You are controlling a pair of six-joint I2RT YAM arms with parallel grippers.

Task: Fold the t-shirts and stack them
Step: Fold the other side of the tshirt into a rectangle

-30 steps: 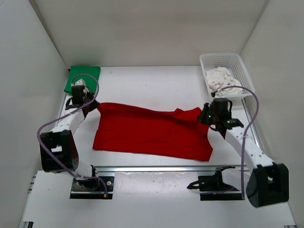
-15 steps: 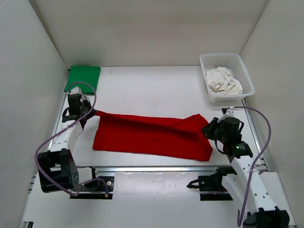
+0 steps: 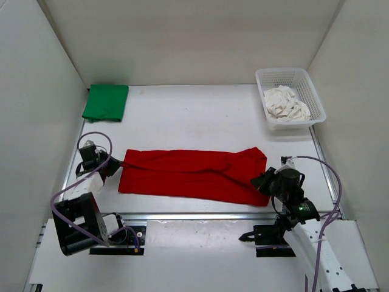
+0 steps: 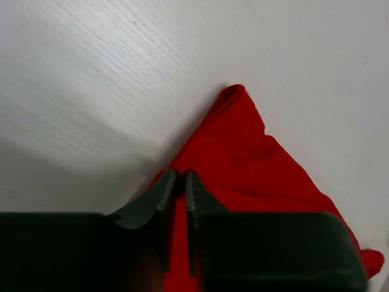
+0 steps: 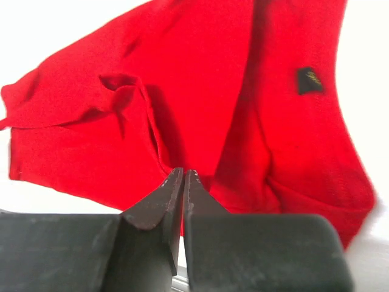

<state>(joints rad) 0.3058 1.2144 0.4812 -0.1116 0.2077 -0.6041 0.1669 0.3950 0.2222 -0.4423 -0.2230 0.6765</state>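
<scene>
The red t-shirt lies across the middle of the table as a long band folded lengthwise. My left gripper sits at its left end, low over the cloth. In the left wrist view the left gripper stands open by a narrow gap over the red t-shirt, and red shows through the gap. My right gripper is at the band's right near corner. In the right wrist view the right gripper is shut, with creases of the red t-shirt running into its tips. The green t-shirt lies folded at the back left. The off-white t-shirt is crumpled in the basket.
The white mesh basket stands at the back right. White walls close in the table on the left, back and right. A metal rail runs along the near edge, just in front of the red shirt, with both arm bases in front of it.
Both arms drew back toward the near edge, carrying the red shirt's far edge over itself into a narrower band. The left jaws have parted slightly.
</scene>
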